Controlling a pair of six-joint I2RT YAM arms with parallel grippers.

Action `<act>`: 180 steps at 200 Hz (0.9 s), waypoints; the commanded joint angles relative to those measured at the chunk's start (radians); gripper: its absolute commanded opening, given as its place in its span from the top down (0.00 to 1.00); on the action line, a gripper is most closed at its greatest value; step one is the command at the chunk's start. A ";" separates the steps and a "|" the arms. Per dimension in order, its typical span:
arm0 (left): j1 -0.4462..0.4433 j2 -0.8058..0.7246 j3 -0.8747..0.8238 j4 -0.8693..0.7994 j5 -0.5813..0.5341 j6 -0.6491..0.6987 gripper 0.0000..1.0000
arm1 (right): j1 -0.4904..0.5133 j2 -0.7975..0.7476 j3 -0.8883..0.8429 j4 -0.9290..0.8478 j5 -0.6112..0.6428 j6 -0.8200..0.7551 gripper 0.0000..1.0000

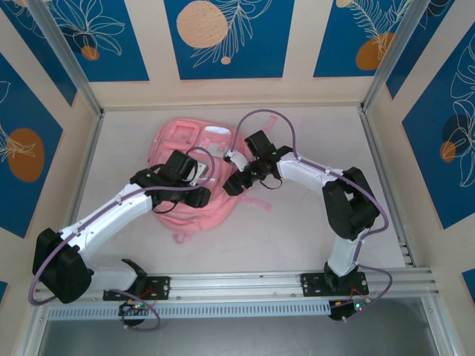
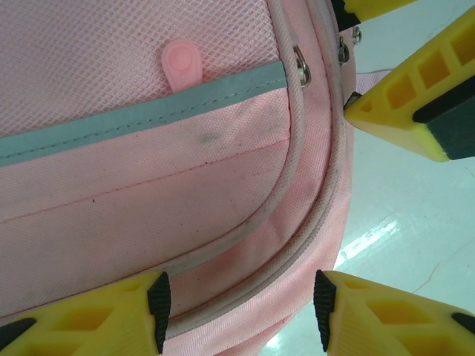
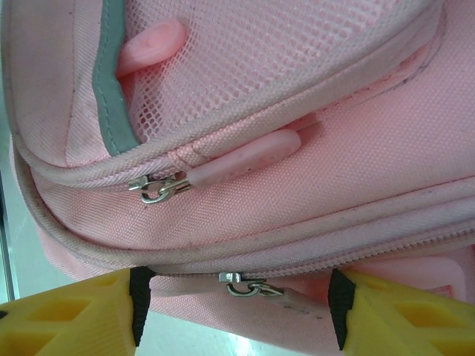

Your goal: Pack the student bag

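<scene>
Opening the bag (image 1: 185,137): left gripper (image 2: 237,315) and right gripper (image 3: 237,308) both spread, I'd next pinch its zipper pull (image 3: 249,286).

The top external camera looks down from above and behind the arm bases over the whole table (image 1: 297,222). Each wrist camera peers past its own fingers (image 2: 393,315) (image 3: 67,315), very near the student bag (image 1: 185,144); both share its grey-trimmed mesh pocket (image 2: 111,52) ahead of the fingertips.
</scene>
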 commanded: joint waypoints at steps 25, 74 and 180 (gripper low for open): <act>-0.008 -0.011 -0.020 0.012 -0.012 0.023 0.45 | 0.000 0.028 0.045 -0.031 -0.087 -0.026 0.46; -0.011 -0.009 -0.032 0.048 0.051 0.039 0.46 | 0.003 0.001 -0.006 -0.017 -0.051 -0.025 0.71; -0.041 0.008 -0.043 0.073 0.025 0.060 0.46 | 0.021 0.027 -0.011 -0.027 0.082 -0.048 0.79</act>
